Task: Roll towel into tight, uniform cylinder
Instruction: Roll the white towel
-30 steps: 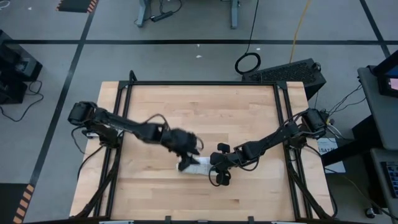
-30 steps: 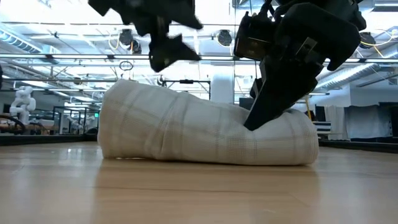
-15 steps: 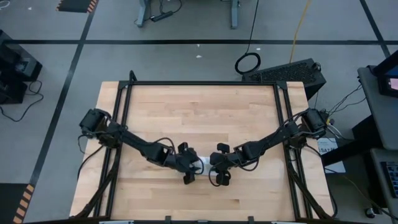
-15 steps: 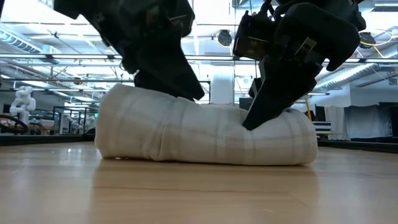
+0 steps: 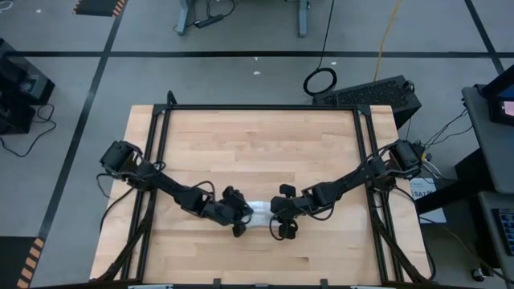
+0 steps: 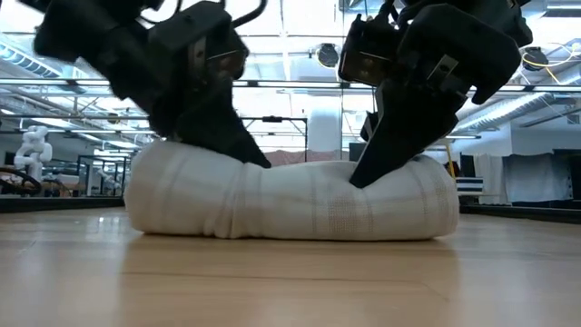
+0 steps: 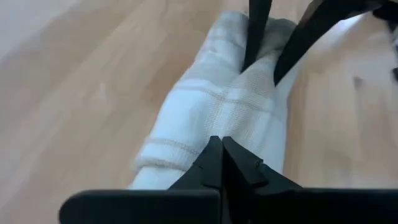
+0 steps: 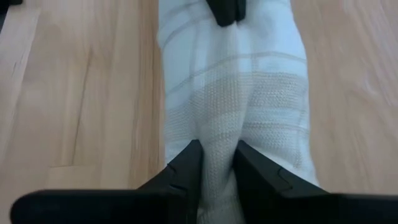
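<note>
With the towel [image 6: 290, 198] already rolled mid-bench [image 5: 257, 144], you have the left pincer [image 7: 221, 144] pinched together on one end and the right pincer [image 8: 217, 155] clamped on the other; next, tighten it evenly.

Rolled checked towel [image 8: 233, 93] running up frame centre on wooden table [image 8: 74, 93]; right gripper [image 8: 217, 163] pinching a fold at bottom; left gripper [image 8: 227, 10] closed at top.

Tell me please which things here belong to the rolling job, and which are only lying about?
Belong to the job:
- towel, rolled, lying on the table
- left gripper, shut, pressing on the roll
- right gripper, pinching a fold of the roll

Lying about:
- cable coil on the floor beyond the table
</note>
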Robot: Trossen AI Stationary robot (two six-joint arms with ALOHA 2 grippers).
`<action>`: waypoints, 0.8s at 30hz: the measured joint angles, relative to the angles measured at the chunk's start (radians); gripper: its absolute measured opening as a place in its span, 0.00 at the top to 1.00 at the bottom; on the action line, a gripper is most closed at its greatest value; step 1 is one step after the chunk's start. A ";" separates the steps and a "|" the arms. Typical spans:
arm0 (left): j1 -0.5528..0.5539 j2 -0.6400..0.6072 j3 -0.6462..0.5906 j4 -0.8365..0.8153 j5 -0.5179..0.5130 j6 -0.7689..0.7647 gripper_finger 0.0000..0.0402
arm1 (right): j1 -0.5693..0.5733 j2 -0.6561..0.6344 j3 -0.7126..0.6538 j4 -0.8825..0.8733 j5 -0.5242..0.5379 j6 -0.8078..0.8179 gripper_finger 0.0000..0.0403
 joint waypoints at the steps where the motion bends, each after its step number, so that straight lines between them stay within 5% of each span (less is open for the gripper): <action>1: -0.004 0.000 -0.024 0.039 0.000 -0.013 0.98 | 0.000 0.000 0.000 0.000 0.000 0.001 0.80; 11: -0.011 0.000 -0.083 0.148 0.011 -0.004 0.97 | -0.014 -0.115 -0.002 -0.026 -0.113 -0.003 0.79; 15: -0.012 0.001 -0.083 0.152 0.016 0.013 0.97 | -0.015 -0.218 -0.006 0.007 -0.071 -0.048 0.79; 24: -0.012 -0.001 -0.085 0.172 0.027 0.020 0.97 | -0.065 -0.104 -0.246 0.800 -0.027 0.025 0.89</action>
